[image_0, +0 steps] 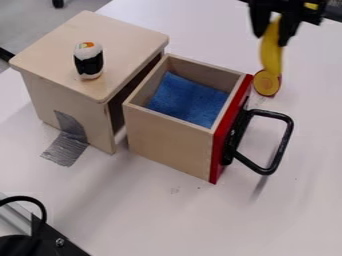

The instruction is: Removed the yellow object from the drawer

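At the top right, the gripper hangs over the white table, shut on a yellow banana-like object held between its fingers. The yellow object points downward, its lower end in front of or just above a round yellow-and-red piece; whether they touch I cannot tell. The wooden drawer stands pulled out, with a red front and a black handle, and a blue cloth lies inside it. Both gripper and yellow object are outside the drawer, beyond its back right corner.
Left of the drawer stands the wooden cabinet, a sushi toy on its top and grey tape at its base. The black handle juts out to the right. Black equipment occupies the lower left corner.
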Controlling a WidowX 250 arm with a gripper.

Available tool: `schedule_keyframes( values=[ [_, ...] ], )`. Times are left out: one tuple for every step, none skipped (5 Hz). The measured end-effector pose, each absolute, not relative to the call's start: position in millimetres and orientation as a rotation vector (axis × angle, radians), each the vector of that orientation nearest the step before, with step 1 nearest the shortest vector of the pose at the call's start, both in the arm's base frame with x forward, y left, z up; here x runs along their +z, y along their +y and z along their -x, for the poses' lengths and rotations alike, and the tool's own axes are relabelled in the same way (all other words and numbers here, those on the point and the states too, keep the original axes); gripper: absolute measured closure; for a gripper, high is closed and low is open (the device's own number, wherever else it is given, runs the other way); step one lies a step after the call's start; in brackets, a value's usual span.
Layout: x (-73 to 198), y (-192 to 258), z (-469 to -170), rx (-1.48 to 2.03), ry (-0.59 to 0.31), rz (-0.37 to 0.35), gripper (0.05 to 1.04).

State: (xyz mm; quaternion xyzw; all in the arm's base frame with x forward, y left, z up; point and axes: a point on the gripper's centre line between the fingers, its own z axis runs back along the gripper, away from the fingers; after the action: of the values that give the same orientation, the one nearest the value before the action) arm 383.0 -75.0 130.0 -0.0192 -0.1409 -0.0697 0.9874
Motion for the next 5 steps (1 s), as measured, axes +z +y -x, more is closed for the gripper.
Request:
schedule_keyframes(
  values=[
    [111, -95, -397, -0.193, -0.25, 0.073, 0.661],
    [87, -106, -399, -0.228, -0.187, 0.083, 0.661],
    [68, -108, -400, -0.253, -0.126, 0.049, 0.661],
    [51, -115, -396, -0.264, -0.088, 0.023, 0.661],
    [45, -114, -395, -0.255, -0.053, 0.011, 0.661]
  ],
)
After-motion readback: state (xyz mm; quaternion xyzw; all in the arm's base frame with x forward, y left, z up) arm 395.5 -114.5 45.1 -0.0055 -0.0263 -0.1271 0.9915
